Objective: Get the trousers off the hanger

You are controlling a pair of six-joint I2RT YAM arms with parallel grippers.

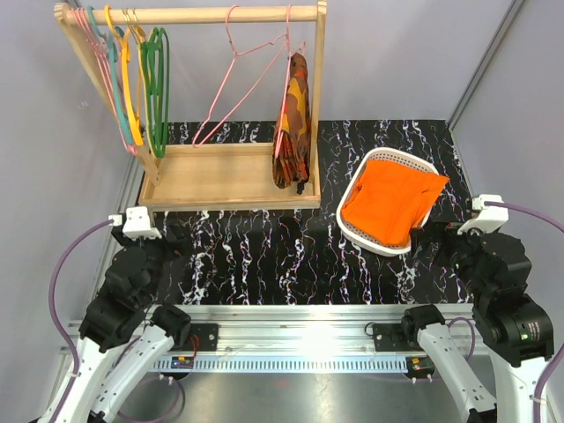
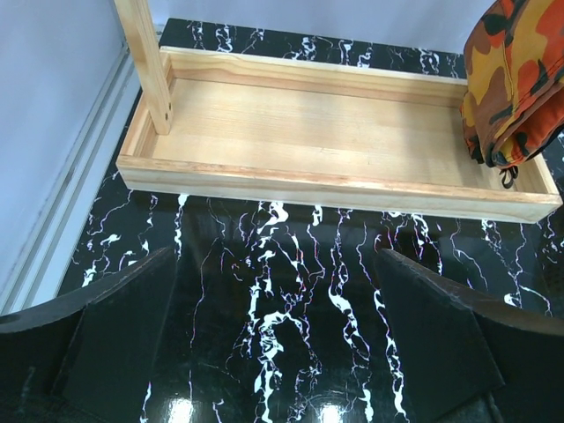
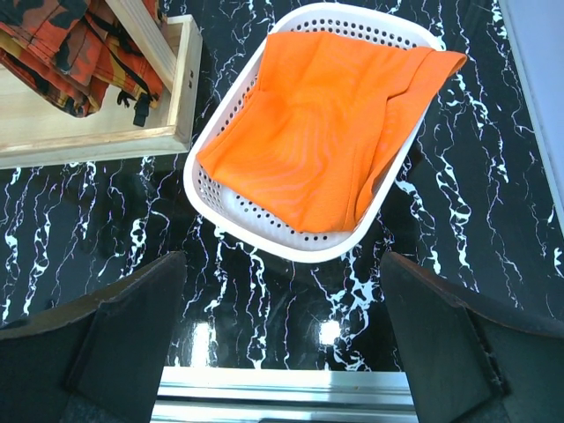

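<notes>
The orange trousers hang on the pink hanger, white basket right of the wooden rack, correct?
No: the trousers lie in the white basket; the hanger hangs bare, as the top external view shows. The basket is right of the rack.

black marbled table [image 1: 264,256], wooden rack base [image 1: 220,176] resting ahead of left jaws, white basket [image 3: 231,204] ahead of right jaws

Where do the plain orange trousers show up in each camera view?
Top external: trousers right of centre, lying in the white basket.
Left wrist: not in it.
Right wrist: trousers upper middle, in that basket.
Shared landmark: the wooden rack tray, visible in all three views.
</notes>
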